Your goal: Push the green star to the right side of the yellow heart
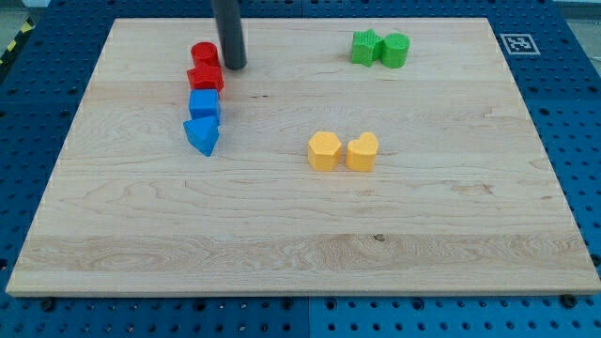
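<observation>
Green star block [365, 47] sat near the wooden board's [300, 244] top right, touching green cylinder block [395, 50]. Yellow heart block [362, 151] well below, beside yellow hexagon block [324, 150]. Rod tip [234, 66] just right of red blocks [205, 68]. No claw fitted; grip state n/a.

1. The worktop [300, 235] is pale wood with a fine grain.
2. Green star [365, 47] and green cylinder [395, 51].
3. Yellow heart [362, 151] and yellow hexagon [324, 150].
4. Two red blocks [205, 68] and two blue blocks [203, 120].
5. My tip [234, 66] is dark grey.
</observation>
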Tool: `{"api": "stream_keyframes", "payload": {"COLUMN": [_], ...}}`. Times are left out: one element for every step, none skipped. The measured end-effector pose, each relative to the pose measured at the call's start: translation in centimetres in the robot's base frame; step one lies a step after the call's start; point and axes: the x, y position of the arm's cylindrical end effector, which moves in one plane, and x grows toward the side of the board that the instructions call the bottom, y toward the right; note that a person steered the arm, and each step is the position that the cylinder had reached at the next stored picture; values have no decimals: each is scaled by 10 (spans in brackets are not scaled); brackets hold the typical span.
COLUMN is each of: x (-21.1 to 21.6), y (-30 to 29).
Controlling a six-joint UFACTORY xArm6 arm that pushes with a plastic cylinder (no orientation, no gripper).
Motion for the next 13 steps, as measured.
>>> {"api": "stream_keyframes", "payload": {"x": [-25,-80,-102,-93,-59,-12,36,81,108,108,122,140,138], "y": [32,52,135,162,162,161,171,203,251,298,336,338,322]}}
